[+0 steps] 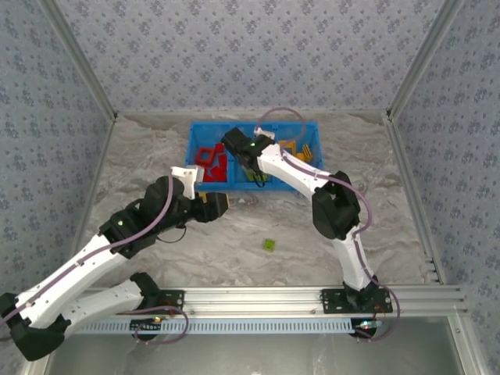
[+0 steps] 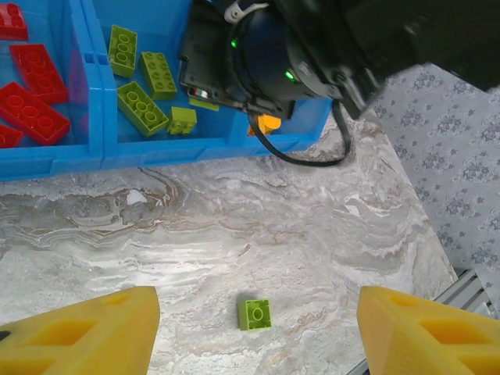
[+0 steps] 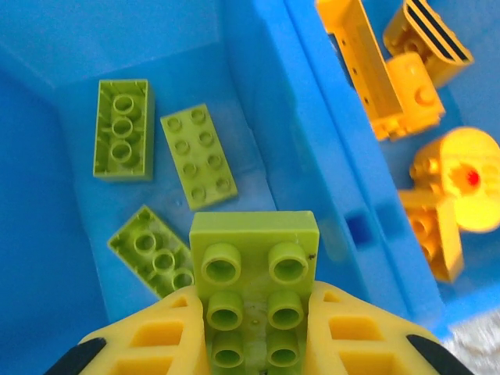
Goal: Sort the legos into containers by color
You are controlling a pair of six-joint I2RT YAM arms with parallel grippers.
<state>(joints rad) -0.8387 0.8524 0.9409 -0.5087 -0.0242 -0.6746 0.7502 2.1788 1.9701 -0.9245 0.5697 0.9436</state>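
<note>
1. The right gripper (image 3: pixel 254 332) is clamped on a lime green brick (image 3: pixel 254 266). Its yellow fingers (image 3: pixel 168 340) press against the brick's two long sides, and the studs face the wrist camera.
2. That brick hangs over the middle compartment (image 3: pixel 156 62) of the blue bin (image 1: pixel 194 133), above three loose lime green bricks (image 3: pixel 198 155) lying flat on the compartment floor.
3. Past the divider, the right compartment holds orange-yellow pieces (image 3: pixel 391 78). The left compartment holds red bricks (image 2: pixel 31 105).
4. The left gripper (image 2: pixel 254 340) stands wide open and holds nothing. It hovers over the marbled table (image 2: pixel 312 226), on the near side of the bin.
5. A small square lime brick (image 2: pixel 255 314) lies alone on the table, hollow underside up. In the left wrist view it appears between the left gripper's fingers, untouched by either, and well apart from the bin.
</note>
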